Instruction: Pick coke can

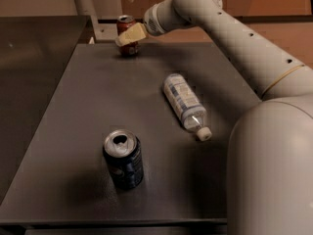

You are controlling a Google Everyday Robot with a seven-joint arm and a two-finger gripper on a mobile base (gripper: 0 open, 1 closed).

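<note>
Worktop edge runs close behind the target, so I judge this grasp needs a level squeeze at mid-height and a straight lift, no shoving. My arm reaches to the far side. 2 bystanders: plastic bottle lying flat mid-worktop, dark can upright near the front, both well apart from the target. Coke can stands upright at the far edge. My claw overlaps its front, touching or just beside. Can't tell how wide it is, but it isn't gripping.
</note>
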